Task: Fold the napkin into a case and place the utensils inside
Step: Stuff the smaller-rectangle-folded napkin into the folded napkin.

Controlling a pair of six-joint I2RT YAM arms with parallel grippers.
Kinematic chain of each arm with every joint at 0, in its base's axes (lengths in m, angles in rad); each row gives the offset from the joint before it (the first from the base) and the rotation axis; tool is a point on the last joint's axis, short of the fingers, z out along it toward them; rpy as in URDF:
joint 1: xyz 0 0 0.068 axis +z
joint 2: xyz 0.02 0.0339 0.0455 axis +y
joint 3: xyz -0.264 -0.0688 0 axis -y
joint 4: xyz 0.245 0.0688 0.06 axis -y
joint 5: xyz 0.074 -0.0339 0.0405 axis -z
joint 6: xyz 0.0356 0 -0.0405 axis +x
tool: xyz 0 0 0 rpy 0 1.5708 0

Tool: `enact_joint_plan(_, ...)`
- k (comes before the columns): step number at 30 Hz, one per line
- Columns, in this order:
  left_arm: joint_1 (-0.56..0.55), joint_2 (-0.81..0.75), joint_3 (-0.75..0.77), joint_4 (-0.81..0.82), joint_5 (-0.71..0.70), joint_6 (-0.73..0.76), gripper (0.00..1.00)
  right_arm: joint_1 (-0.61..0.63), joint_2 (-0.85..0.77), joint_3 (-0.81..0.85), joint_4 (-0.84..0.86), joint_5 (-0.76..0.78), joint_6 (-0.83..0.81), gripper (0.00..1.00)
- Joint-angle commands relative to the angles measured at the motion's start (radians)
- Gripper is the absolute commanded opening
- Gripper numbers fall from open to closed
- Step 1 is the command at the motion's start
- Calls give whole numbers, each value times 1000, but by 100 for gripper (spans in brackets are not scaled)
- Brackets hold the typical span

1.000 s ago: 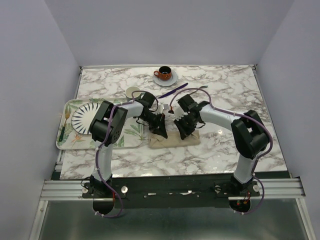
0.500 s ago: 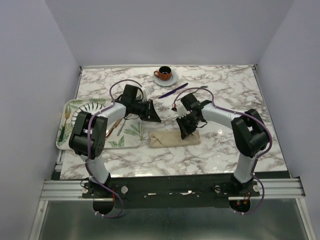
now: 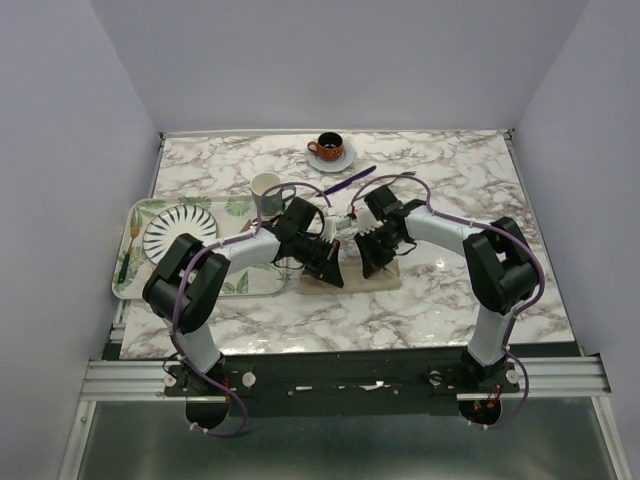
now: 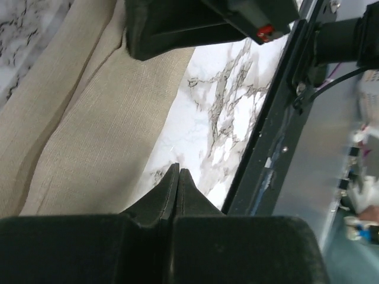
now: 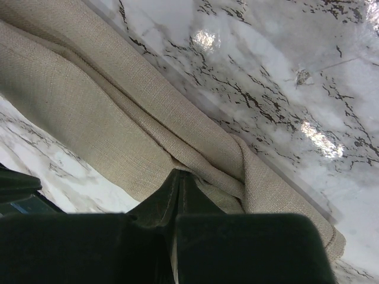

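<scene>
The beige napkin [image 3: 352,279] lies folded into a long narrow strip on the marble table. It also shows in the left wrist view [image 4: 89,130] and in the right wrist view [image 5: 118,112]. My right gripper [image 3: 372,262] is shut, its tips [image 5: 182,173] pinching a fold near the strip's right end. My left gripper [image 3: 331,272] is shut and empty, its tips [image 4: 178,169] over bare marble just off the strip's near edge. The purple knife [image 3: 347,181] lies at the back of the table. I cannot make out the fork.
A leaf-printed tray [image 3: 135,282] with a striped plate [image 3: 178,232] sits at the left. A white mug [image 3: 265,186] stands behind the left arm. An orange cup on a saucer [image 3: 330,148] stands at the back. The table's front rail [image 4: 278,136] shows in the left wrist view.
My left arm swung away towards the mug and tray, then came back to the left part of the napkin. My right gripper has stayed on the napkin.
</scene>
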Motion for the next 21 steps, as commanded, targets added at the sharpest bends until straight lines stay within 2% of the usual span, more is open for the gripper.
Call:
enact_joint_plan(1, -37, -36, 4, 21, -118, 128, 1, -9, 45, -35, -15, 23, -6, 6)
enact_joint_plan(8, -9, 138, 57, -33, -106, 84, 0, -16, -36, -7, -54, -24, -21, 9)
enact_joint_plan(13, -8, 197, 97, -60, -69, 100, 0, -27, -131, 5, -74, -44, -96, 20)
enact_joint_plan(16, 4, 220, 117, -82, -56, 108, 0, -38, -153, 28, -71, 1, -186, 31)
enact_joint_plan(21, 23, 254, 148, -113, -36, 113, 0, -43, -155, 31, -29, 100, -331, 31)
